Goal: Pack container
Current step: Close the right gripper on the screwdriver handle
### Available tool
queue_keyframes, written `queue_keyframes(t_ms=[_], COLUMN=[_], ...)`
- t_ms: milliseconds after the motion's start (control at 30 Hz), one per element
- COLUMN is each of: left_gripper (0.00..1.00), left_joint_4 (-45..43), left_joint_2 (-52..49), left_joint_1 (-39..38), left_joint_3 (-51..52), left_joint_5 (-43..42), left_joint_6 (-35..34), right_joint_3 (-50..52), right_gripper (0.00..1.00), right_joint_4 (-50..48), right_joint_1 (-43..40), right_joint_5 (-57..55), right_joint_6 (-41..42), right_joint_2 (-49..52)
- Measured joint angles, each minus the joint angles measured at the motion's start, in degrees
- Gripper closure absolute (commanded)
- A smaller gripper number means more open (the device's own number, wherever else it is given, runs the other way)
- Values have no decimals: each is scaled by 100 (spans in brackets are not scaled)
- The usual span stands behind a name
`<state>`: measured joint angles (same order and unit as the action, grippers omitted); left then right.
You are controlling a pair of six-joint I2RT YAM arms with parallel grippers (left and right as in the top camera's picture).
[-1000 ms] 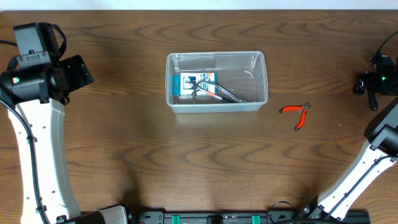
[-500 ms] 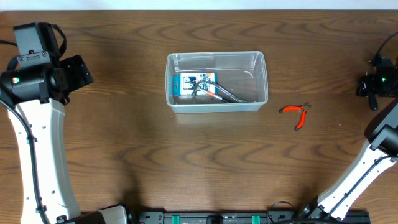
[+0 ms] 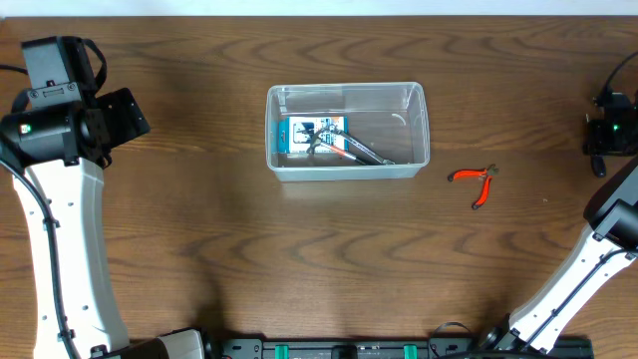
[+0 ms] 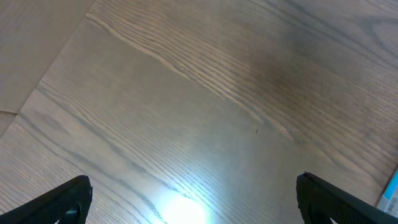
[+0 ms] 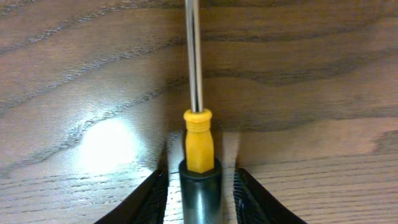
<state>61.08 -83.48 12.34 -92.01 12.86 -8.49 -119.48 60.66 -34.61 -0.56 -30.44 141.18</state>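
The container [image 3: 346,92], a clear plastic bin, stands at the back middle of the table. In it lie a blue-and-white box [image 3: 311,135] and a dark-handled tool [image 3: 361,151]. My right gripper [image 5: 200,190] is at the far right edge [image 3: 610,135]. Its fingers flank the dark handle of a screwdriver [image 5: 199,140] with a yellow collar and a steel shaft. A thin gap shows on each side of the handle. My left gripper [image 4: 199,205] hovers open over bare wood at the far left [image 3: 125,118], holding nothing.
Orange-handled pliers [image 3: 477,181] lie on the wood to the right of the container, between it and my right arm. A blue-and-white corner [image 4: 392,190] shows at the right edge of the left wrist view.
My right gripper has barely moved. The left arm, the container and the pliers have not moved.
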Motion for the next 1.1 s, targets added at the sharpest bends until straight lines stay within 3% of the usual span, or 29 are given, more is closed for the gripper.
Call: queue_keyframes(t_ms=[233, 400, 633, 867, 1100], left_gripper=[2, 2, 2, 2, 2], left_joint_4=[0, 0, 0, 0, 0], left_joint_2=[0, 0, 0, 0, 0], left_joint_1=[0, 0, 0, 0, 0], left_joint_3=[0, 0, 0, 0, 0], left_joint_5=[0, 0, 0, 0, 0], left_joint_6=[-2, -2, -2, -2, -2], right_joint_3=[0, 0, -7, -485, -1550], right_gripper=[76, 87, 82, 93, 92], right_joint_4=[-33, -39, -35, 264, 861], right_joint_1=[0, 0, 2, 63, 363], right_joint_5=[-52, -55, -57, -76, -81], right_joint_6=[4, 2, 9, 9, 9], right_joint_2=[0, 0, 0, 92, 105])
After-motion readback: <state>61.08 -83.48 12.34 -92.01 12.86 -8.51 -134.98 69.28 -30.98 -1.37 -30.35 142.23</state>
